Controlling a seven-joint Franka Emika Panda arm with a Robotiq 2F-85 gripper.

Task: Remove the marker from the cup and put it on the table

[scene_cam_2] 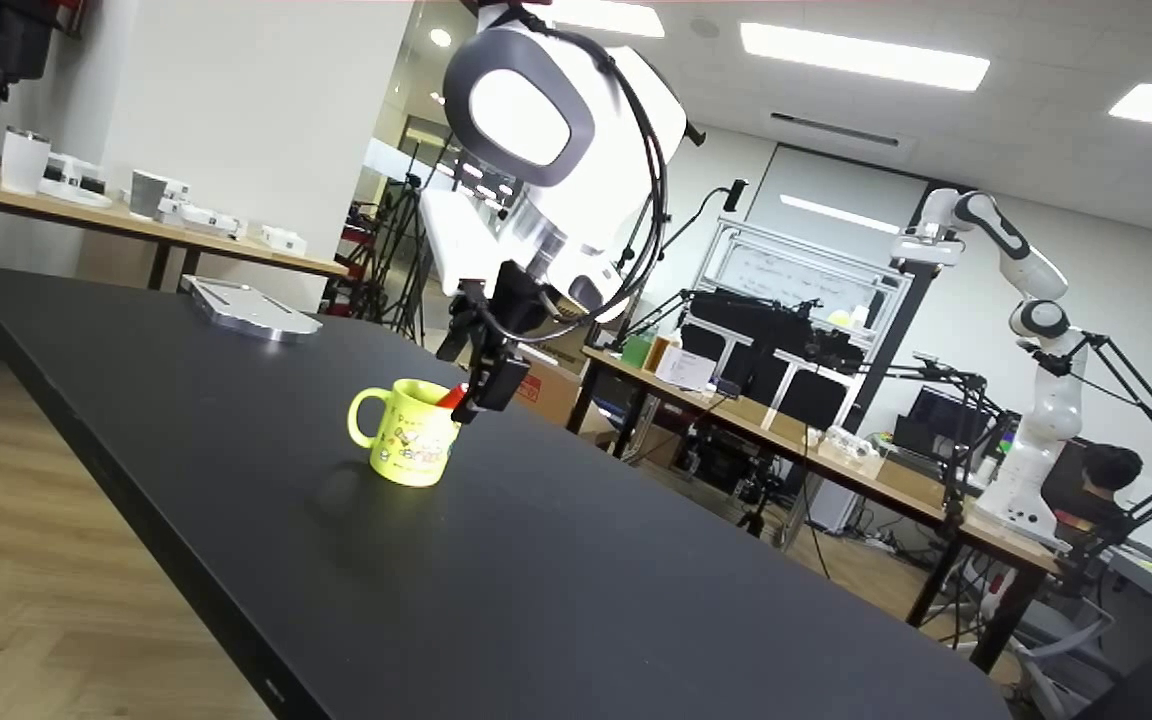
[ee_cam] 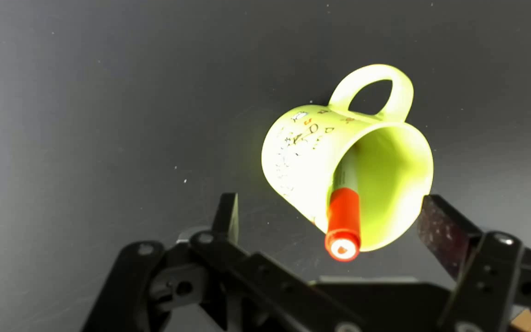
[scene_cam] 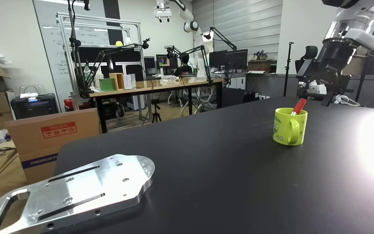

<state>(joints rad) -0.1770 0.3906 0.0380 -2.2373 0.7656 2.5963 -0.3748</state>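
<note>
The yellow-green cup (scene_cam: pixel 282 128) stands upright on the black table (scene_cam: pixel 213 182); it also shows in an exterior view (scene_cam_2: pixel 411 440) and in the wrist view (ee_cam: pixel 300 157). The red-capped marker (ee_cam: pixel 345 212) leans inside the cup with its red end above the rim; it shows too in both exterior views (scene_cam: pixel 299 106) (scene_cam_2: pixel 452 397). Its lower part is hidden in the cup. My gripper (ee_cam: pixel 330 207) is open and empty, its fingers apart on either side of the marker's red end in the wrist view. It hangs above and close to the cup in an exterior view (scene_cam_2: pixel 466 385).
A flat silver metal plate (scene_cam: pixel 89 185) lies at the table's end, away from the cup; it also shows in an exterior view (scene_cam_2: pixel 251 308). A cardboard box (scene_cam: pixel 55 136) stands beside the table. A wooden workbench (scene_cam: pixel 161 86) stands farther back.
</note>
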